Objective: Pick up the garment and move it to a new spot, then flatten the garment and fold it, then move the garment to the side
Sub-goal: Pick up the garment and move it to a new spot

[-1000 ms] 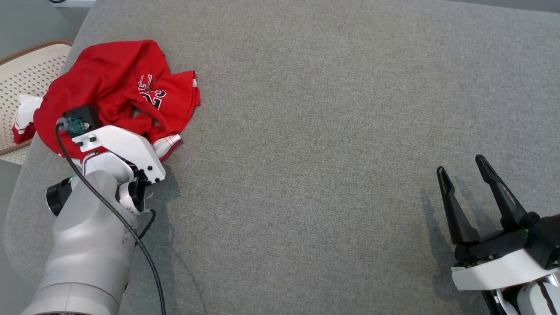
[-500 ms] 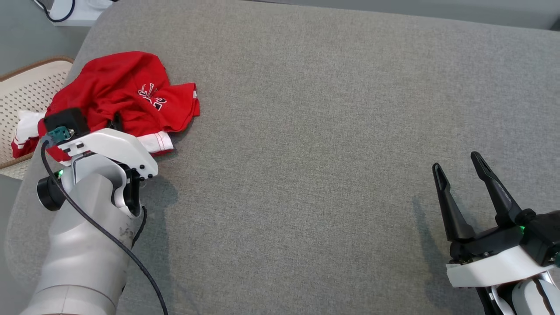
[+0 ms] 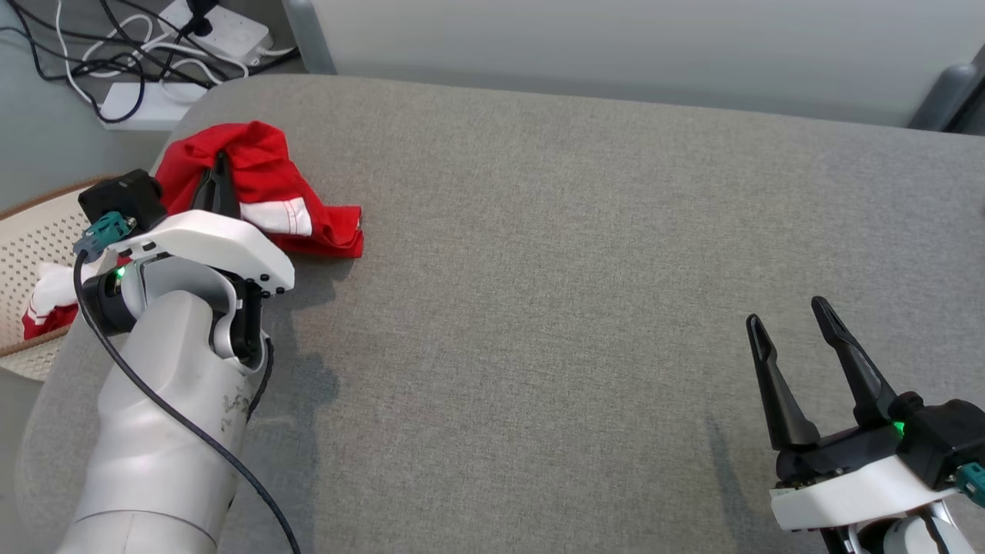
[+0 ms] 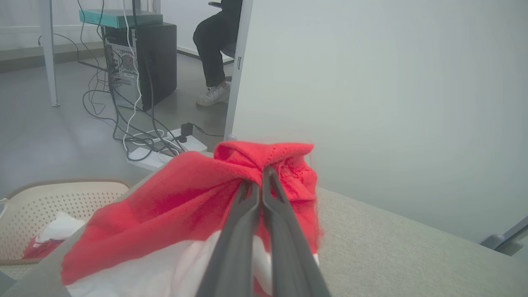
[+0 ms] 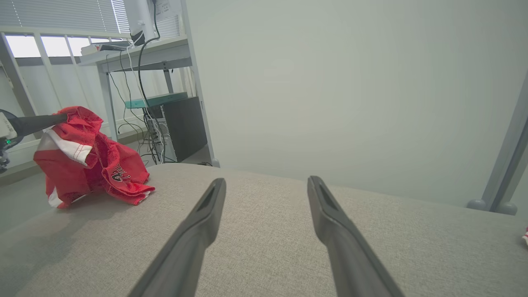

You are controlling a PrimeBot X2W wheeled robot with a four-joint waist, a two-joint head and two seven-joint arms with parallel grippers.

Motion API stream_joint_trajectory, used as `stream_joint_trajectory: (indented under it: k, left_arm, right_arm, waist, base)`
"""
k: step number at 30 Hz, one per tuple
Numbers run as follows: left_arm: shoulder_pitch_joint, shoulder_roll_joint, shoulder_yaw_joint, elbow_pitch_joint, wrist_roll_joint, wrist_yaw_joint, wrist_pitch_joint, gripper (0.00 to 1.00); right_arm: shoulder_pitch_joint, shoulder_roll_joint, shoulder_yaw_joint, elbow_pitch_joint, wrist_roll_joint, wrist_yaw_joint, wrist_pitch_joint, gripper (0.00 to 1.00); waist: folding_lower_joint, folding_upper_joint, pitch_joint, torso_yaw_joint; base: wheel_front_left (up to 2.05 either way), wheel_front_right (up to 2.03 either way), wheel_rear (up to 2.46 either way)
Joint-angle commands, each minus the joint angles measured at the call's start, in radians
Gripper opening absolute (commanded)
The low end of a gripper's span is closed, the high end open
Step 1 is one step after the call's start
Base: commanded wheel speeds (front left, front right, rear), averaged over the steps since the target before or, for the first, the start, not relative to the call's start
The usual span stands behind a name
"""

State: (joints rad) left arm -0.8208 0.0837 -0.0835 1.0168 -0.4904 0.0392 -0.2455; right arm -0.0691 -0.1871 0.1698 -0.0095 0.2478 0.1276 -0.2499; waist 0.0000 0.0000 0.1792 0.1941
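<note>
Red garment (image 3: 265, 165): my left gripper (image 4: 256, 181) pinches it.
Right gripper (image 3: 789, 315): spread, empty.
Lift: I raise clear before carrying.

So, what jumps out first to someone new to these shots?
The red garment, bunched at the grey cushion's far left corner, is pinched in the left gripper's shut fingers. The right gripper hovers open at lower right, above the cushion.

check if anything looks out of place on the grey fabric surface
The red jersey with white trim is bunched in a crumpled heap at the grey fabric surface's far left corner, pinched by the shut left gripper. Another red-and-white cloth lies crumpled in the cream perforated basket beside it.
</note>
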Motion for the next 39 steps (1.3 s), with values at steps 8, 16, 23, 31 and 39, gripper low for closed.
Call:
stream_joint_trajectory:
  k: [8, 16, 23, 31, 39]
  left_arm:
    - [0.039, 0.007, -0.019, -0.184, 0.014, -0.008, 0.009, 0.00]
    - [0.094, -0.027, -0.099, -0.338, -0.018, -0.006, 0.090, 0.00]
    - [0.121, -0.033, -0.240, -0.426, -0.100, 0.025, 0.137, 0.00]
    - [0.070, -0.033, -0.496, -0.498, -0.248, 0.098, 0.139, 0.00]
    - [0.012, -0.033, -0.704, -0.492, -0.372, 0.121, 0.128, 0.00]
  right_arm:
    - [0.034, 0.021, 0.022, -0.007, 0.000, 0.003, -0.012, 1.00]
    - [0.053, 0.036, 0.032, -0.005, -0.002, 0.003, -0.012, 1.00]
    - [0.052, 0.037, 0.041, -0.004, -0.003, 0.003, -0.012, 1.00]
    - [0.022, 0.040, 0.056, -0.005, 0.000, 0.003, -0.012, 1.00]
    - [-0.004, 0.047, 0.065, -0.003, 0.004, 0.003, -0.012, 1.00]
  waist:
    - [0.0000, 0.0000, -0.101, -0.063]
    - [0.0000, 0.0000, -0.149, -0.137]
    - [0.0000, 0.0000, -0.158, -0.214]
    - [0.0000, 0.0000, -0.117, -0.317]
    - [0.0000, 0.0000, -0.083, -0.392]
  base:
    - [0.00, 0.00, 0.00]
    - [0.00, 0.00, 0.00]
    - [0.00, 0.00, 0.00]
    - [0.00, 0.00, 0.00]
    - [0.00, 0.00, 0.00]
